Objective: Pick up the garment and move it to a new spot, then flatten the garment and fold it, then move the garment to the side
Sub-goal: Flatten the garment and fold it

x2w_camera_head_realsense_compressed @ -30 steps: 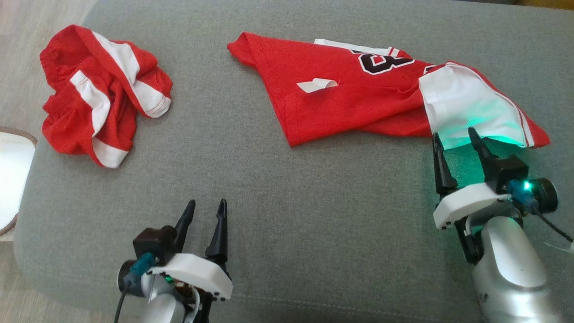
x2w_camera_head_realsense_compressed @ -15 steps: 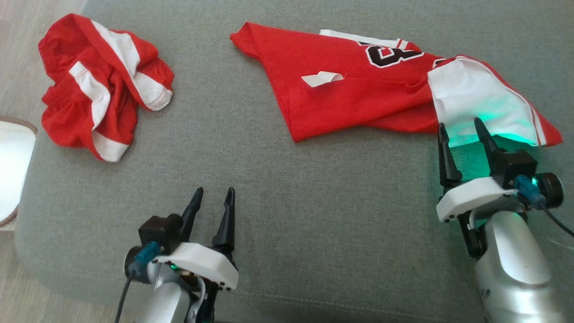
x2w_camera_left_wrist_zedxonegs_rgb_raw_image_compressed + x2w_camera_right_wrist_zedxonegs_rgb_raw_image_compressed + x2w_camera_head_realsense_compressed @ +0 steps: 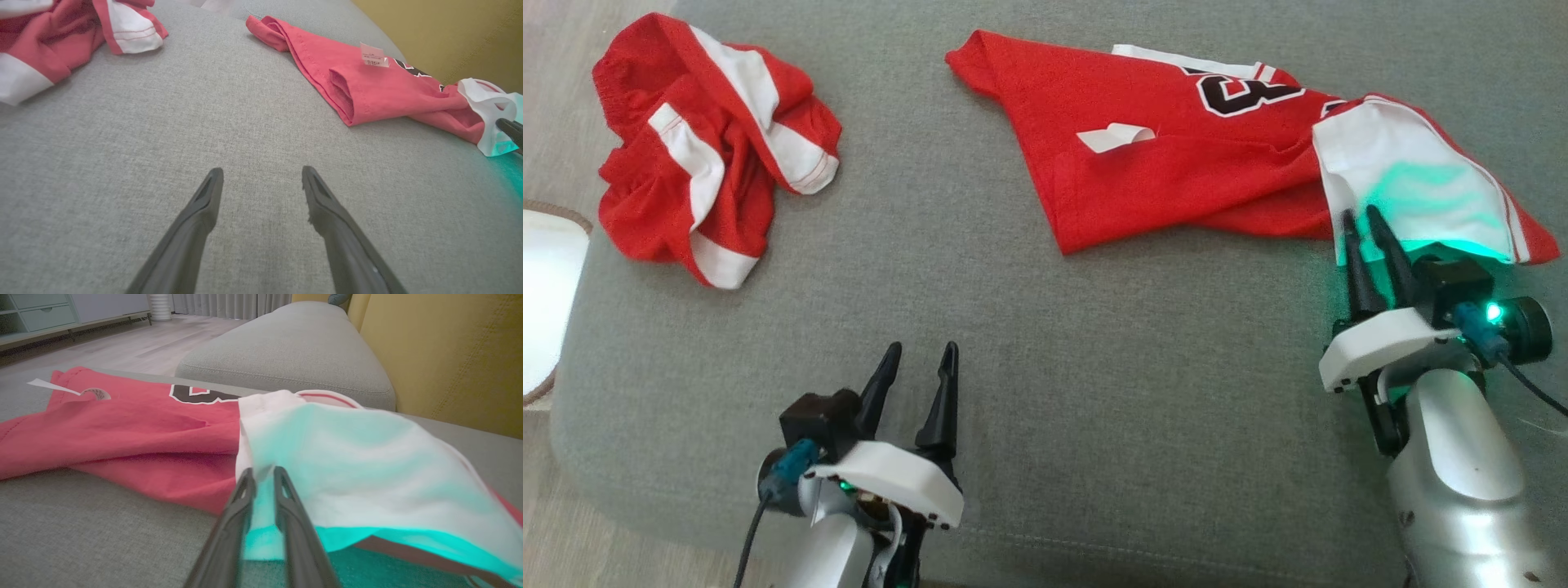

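Observation:
The garment (image 3: 1176, 163) is a red jersey with a black number and a white side panel, lying crumpled at the far right of the grey cushion; it also appears in the left wrist view (image 3: 367, 90) and the right wrist view (image 3: 122, 428). My right gripper (image 3: 1361, 214) sits at its near white edge, fingers drawn close with the white cloth pinched between them (image 3: 263, 471), lit green by the wrist light. My left gripper (image 3: 921, 347) stands open over bare cushion at the near left, nothing between its fingers (image 3: 262, 170).
A second red and white garment (image 3: 703, 139) lies bunched at the far left of the cushion (image 3: 1013, 367). A pale round object (image 3: 543, 302) sits past the cushion's left edge. A yellow backrest (image 3: 449, 347) rises at the right.
My right gripper moved forward onto the jersey's white edge and its fingers closed from wide open to nearly together. The head camera shifted slightly. The left gripper stays open.

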